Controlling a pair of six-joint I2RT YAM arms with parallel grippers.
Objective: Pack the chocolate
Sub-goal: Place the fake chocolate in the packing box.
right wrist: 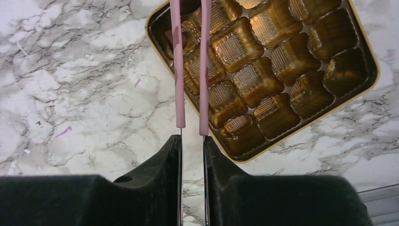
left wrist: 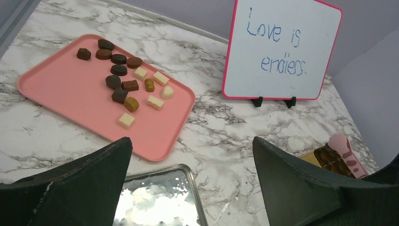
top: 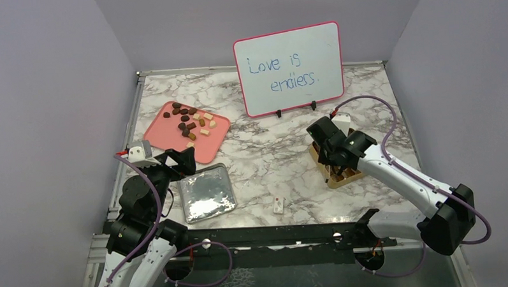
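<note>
The chocolate [top: 188, 120] lies as several loose brown, tan and cream pieces on a pink tray [top: 165, 130] at the left. The left wrist view shows these chocolate pieces [left wrist: 123, 84] on that tray [left wrist: 61, 89] ahead of my left gripper [left wrist: 190, 141], which hangs open and empty near the tray's front corner. My left gripper [top: 177, 160] sits between tray and silver lid. My right gripper [right wrist: 192, 139] is shut on pink-tipped tongs [right wrist: 204, 70], which reach over the gold box [right wrist: 374, 61] of empty moulded cups. The tong tips leave the frame at the top.
A silver lid [top: 205, 193] lies in front of the pink tray, just below the left gripper. A small white tag [top: 278, 205] rests near the front edge. A pink-framed whiteboard [top: 289, 69] stands at the back. The gold box [top: 345, 172] sits at the right under the right gripper [top: 331, 147].
</note>
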